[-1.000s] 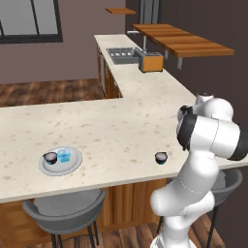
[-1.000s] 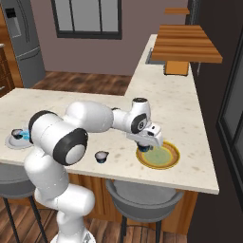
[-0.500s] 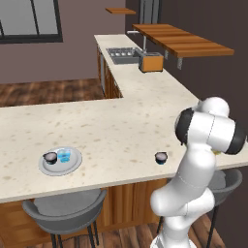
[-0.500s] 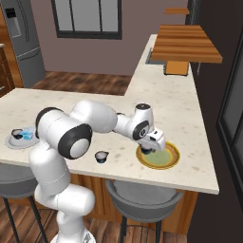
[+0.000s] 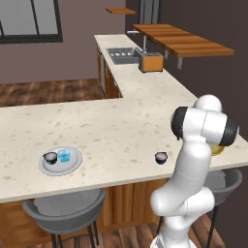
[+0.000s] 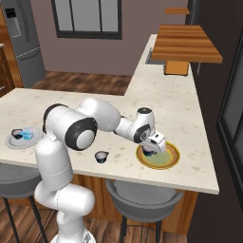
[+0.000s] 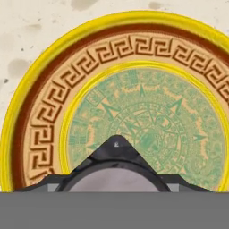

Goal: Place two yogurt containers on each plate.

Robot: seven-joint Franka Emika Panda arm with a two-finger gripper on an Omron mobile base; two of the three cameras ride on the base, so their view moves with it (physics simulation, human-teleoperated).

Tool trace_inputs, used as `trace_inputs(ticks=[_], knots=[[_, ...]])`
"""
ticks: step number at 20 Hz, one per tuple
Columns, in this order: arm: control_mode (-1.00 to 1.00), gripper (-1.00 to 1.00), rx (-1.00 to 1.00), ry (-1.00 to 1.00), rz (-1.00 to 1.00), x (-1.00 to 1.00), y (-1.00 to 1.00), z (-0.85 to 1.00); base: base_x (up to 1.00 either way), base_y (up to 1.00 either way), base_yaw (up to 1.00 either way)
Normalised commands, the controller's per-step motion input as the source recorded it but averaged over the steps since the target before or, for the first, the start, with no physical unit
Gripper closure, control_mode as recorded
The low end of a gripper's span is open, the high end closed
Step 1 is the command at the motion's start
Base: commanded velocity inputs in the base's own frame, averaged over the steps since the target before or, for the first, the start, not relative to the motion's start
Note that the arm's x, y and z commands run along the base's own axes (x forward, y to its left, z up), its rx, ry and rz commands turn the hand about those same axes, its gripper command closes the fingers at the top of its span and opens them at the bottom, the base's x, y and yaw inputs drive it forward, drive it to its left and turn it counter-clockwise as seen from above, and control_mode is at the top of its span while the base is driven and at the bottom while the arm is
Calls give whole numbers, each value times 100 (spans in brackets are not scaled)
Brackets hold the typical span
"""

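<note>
On the grey plate I count two cups: one dark yogurt container and the light blue container. A third cup stands alone on the counter. My gripper pinches a fourth cup over the yellow plate.

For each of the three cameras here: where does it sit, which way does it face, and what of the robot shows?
Left base view: behind-left, facing forward-down over the counter; arm at lower right.
Right base view: behind-right; arm from lower left, gripper over the yellow plate.
Hand view: on the hand, looking down at the yellow plate; held yogurt cup at bottom.
Both base views share the grey plate and loose cup.
</note>
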Motion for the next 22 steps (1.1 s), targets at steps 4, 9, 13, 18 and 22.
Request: trace_inputs(ticks=[4, 9, 13, 18, 22], knots=[[-100, 100, 7, 0, 0, 10, -11, -12, 0, 0, 0], [-100, -100, 8, -1, 0, 2, -19, -7, 0, 0, 0], [-100, -100, 1, 0, 0, 2, -11, -4, 0, 0, 0], [-100, -100, 1, -1, 0, 2, -1, -2, 0, 0, 0], [-100, -100, 0, -5, 0, 3, 8, 3, 0, 0, 0]])
